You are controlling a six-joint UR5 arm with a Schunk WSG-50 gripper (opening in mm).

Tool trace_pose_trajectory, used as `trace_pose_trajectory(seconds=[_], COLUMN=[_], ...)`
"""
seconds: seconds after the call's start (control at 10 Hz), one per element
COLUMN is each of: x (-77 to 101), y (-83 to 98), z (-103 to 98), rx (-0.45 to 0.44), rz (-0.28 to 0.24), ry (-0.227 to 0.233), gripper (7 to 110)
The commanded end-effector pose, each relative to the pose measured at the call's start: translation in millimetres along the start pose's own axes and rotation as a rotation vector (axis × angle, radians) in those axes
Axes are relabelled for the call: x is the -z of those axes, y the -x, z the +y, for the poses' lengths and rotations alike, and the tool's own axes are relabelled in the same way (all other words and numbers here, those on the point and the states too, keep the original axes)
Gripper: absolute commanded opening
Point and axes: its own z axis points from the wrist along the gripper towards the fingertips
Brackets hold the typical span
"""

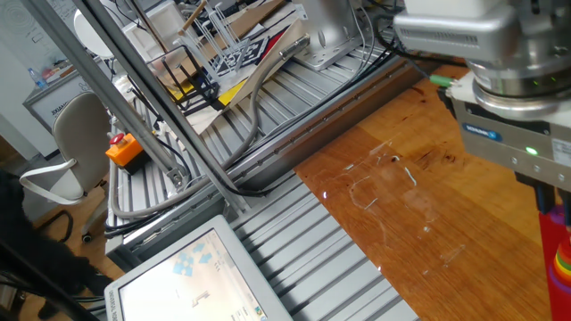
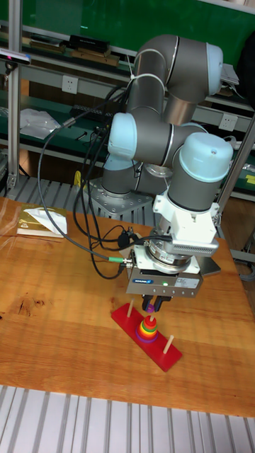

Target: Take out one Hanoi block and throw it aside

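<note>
My gripper (image 2: 151, 306) hangs just above the middle peg of a red base (image 2: 126, 318). A stack of rainbow-coloured rings (image 2: 147, 328) sits on that peg. A tiny purple piece, the Hanoi block (image 2: 151, 309), shows between the fingertips, a little above the stack, and the fingers look shut on it. Bare wooden pegs stand at either end of the base (image 2: 168, 342). In the fixed view the gripper body fills the upper right, and only the edge of the red base (image 1: 548, 259) and of the rings (image 1: 564, 264) shows below it.
A flat yellowish box (image 2: 39, 221) lies at the table's back left. Cables (image 2: 99, 248) trail from the wrist over the wood. Left of the wooden top (image 1: 393, 205) are metal slats, a monitor (image 1: 187, 276) and an orange button box (image 1: 123, 150).
</note>
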Motion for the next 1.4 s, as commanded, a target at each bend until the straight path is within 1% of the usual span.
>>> trace_pose_trajectory(seconds=[0.0, 0.5, 0.7, 1.0, 1.2, 1.3], x=[10.4, 21.5, 26.8, 26.9, 27.6, 28.8], y=[2.7, 5.9, 4.5, 2.7, 2.5, 2.5], z=[-9.5, -35.7, -50.3, -67.9, -78.3, -81.6], rx=[0.003, -0.003, 0.005, 0.015, 0.026, 0.024], rz=[-0.001, 0.003, 0.01, 0.009, 0.008, 0.008], ry=[0.016, 0.013, 0.014, 0.014, 0.02, 0.039], gripper=[7, 7, 7, 7, 7, 7])
